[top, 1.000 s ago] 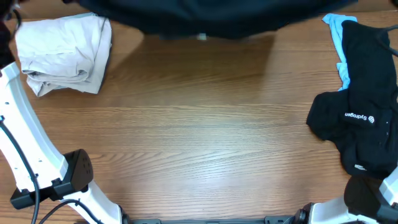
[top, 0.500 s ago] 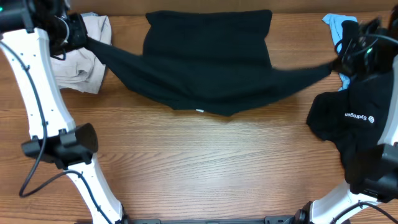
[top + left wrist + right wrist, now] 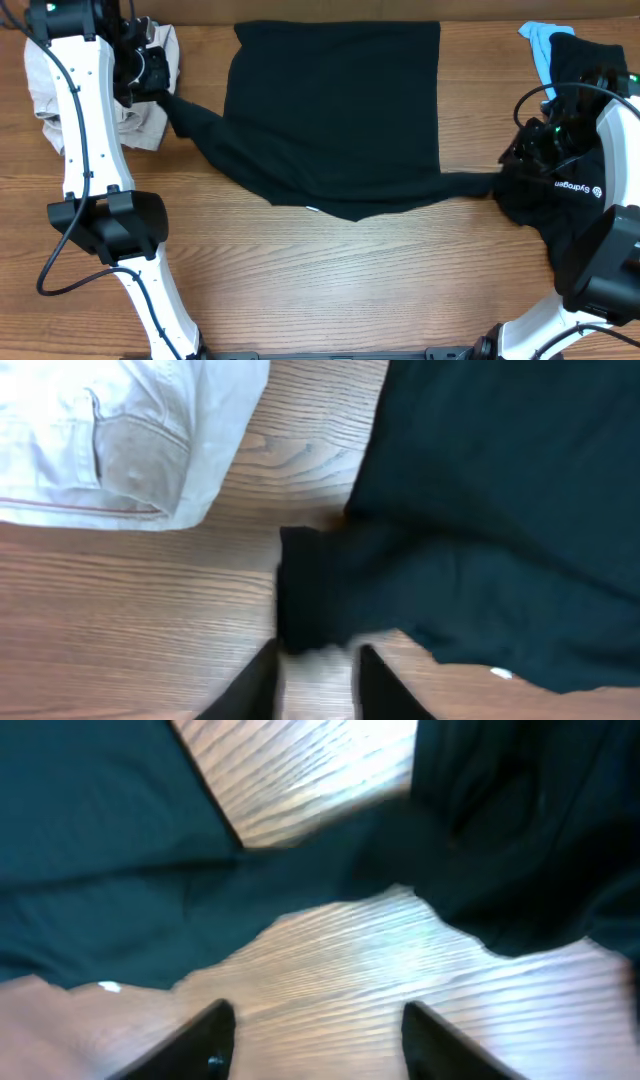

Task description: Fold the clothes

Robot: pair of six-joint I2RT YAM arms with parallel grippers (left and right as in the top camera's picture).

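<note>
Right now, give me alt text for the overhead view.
A plain black T-shirt lies spread on the wooden table, its sleeves reaching toward the left hand and right hand. Beige folded garment far left; black logo T-shirt and light-blue piece far right.

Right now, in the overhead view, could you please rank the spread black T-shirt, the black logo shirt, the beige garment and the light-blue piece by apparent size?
1. spread black T-shirt
2. black logo shirt
3. beige garment, partly hidden by the left arm
4. light-blue piece, mostly covered, so its true size is unsure
</note>
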